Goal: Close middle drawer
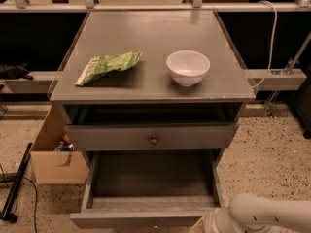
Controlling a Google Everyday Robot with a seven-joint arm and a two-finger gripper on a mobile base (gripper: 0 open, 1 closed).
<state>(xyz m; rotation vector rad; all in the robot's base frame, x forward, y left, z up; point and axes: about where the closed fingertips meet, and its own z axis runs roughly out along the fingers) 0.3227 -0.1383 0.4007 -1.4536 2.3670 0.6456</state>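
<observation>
Mid-drawer [150, 181], grey w/ tiny knob [155, 224], pulled far out; gripper [206, 223] at its front-right corner, grip state can't tell.

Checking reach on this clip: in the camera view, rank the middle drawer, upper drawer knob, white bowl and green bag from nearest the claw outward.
From the claw, bottom right edge:
1. middle drawer, pulled out, beside it.
2. upper drawer knob, above, centre.
3. white bowl, on top, right.
4. green bag, on top, left.

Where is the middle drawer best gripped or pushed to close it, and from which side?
The flat front panel of the middle drawer, pushed from the front toward the cabinet: it stands pulled far out, and its knob is tiny. The gripper sits low at the front's right end.
</observation>
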